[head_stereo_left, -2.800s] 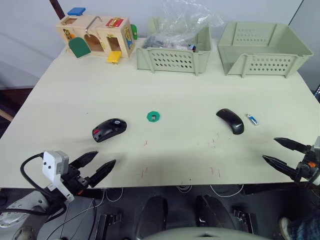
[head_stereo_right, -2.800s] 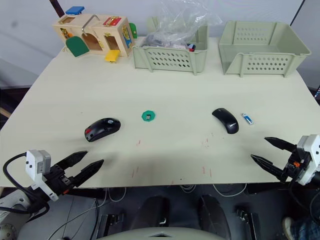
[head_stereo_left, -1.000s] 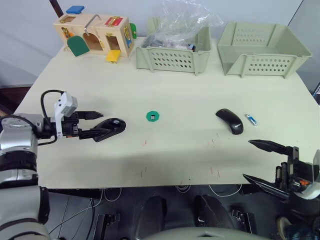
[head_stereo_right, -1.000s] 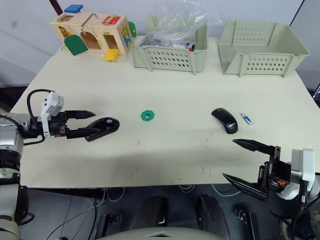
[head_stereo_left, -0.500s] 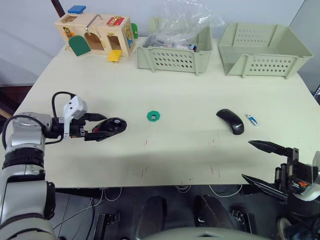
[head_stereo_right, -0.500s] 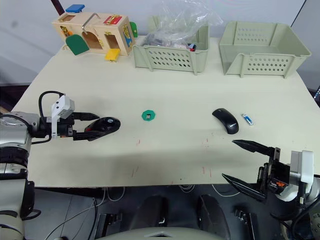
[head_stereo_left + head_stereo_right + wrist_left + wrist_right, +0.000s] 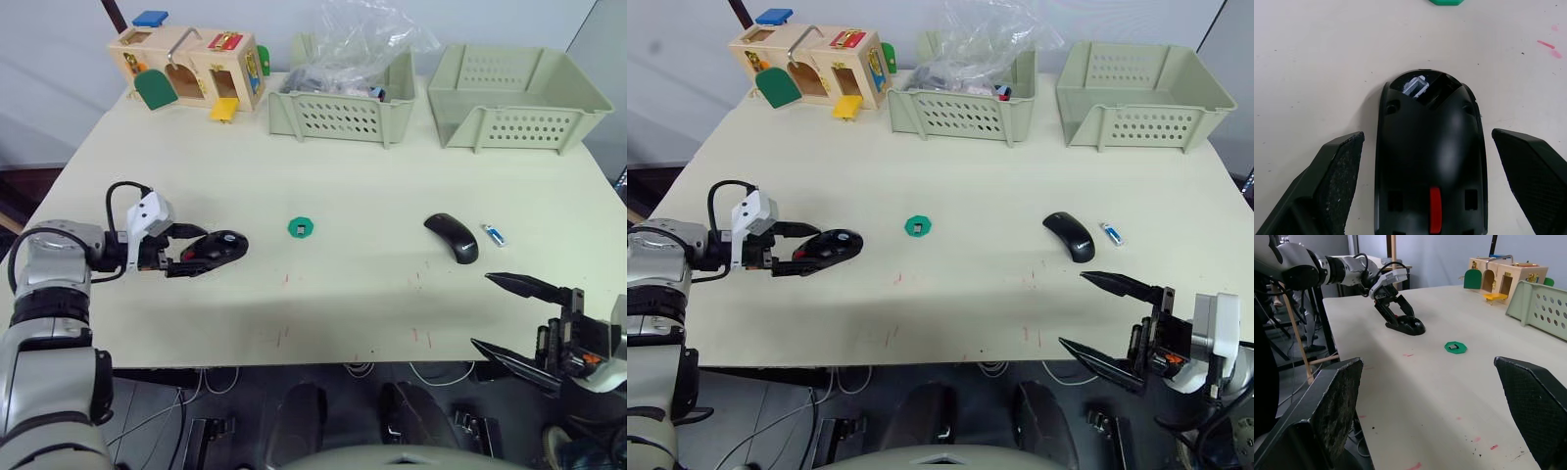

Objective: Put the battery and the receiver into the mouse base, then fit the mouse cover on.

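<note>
Pale cream table (image 7: 323, 323) with red pen marks near its front edge. At the back edge: a wooden latch-board toy house (image 7: 186, 67) on the left, a green perforated bin (image 7: 338, 116) holding a clear plastic bag (image 7: 364, 39) in the middle, another green perforated bin (image 7: 509, 98) on the right. Plain light grey-blue wall (image 7: 59, 69) behind. Dark floor with cables under the front edge. Right wrist view shows a dark metal-frame stand (image 7: 1300, 340) beside the table.

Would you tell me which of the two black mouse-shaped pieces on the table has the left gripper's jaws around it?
The mouse base, the one with the red patch, lies between the open jaws of the left gripper. The plain glossy mouse cover lies apart, beside the battery.
</note>
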